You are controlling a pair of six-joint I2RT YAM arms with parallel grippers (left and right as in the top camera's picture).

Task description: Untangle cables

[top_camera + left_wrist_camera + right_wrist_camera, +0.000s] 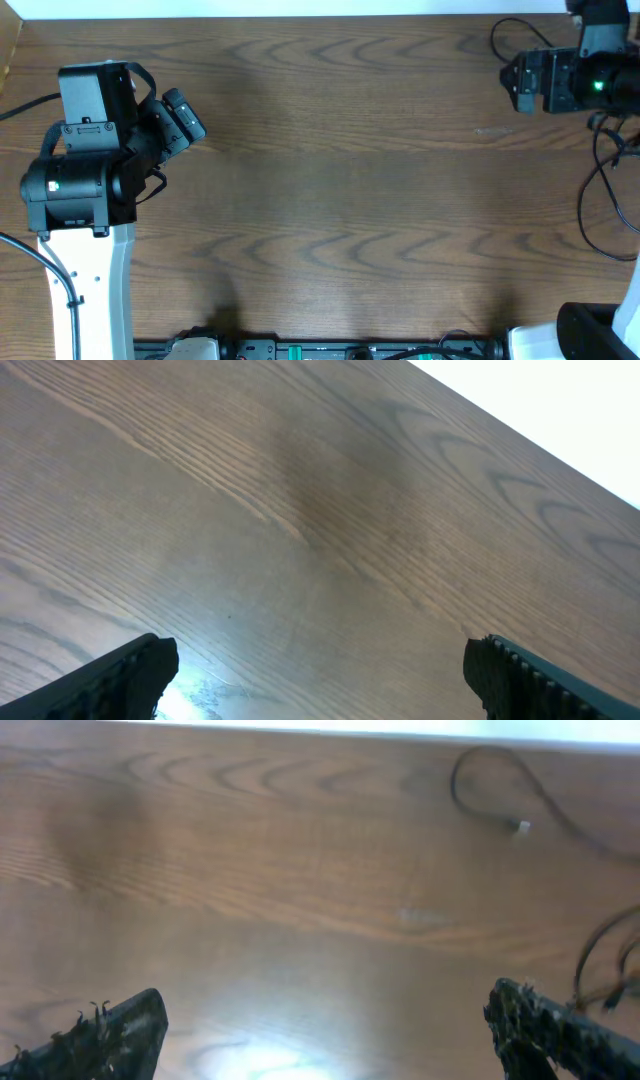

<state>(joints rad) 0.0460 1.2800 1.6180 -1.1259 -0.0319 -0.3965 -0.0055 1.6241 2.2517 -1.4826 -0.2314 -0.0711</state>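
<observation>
Cables [600, 200] lie in thin black loops at the desk's [350, 180] far right edge, one strand arcing near the right arm, its small pale plug [522, 826] visible in the right wrist view. Both pincers, left [320, 670] and right [330, 1030], stand wide and hold nothing, the left one still, the right one moving.

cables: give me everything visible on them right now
The cables are thin dark cords lying in loose open loops on the wooden table at its far right edge, partly cut off by the frame. One strand curls up beside the right arm's wrist. In the right wrist view, a loop ends in a small pale plug resting flat. No tight knot shows. Neither pincer touches them; both are open and empty.
</observation>
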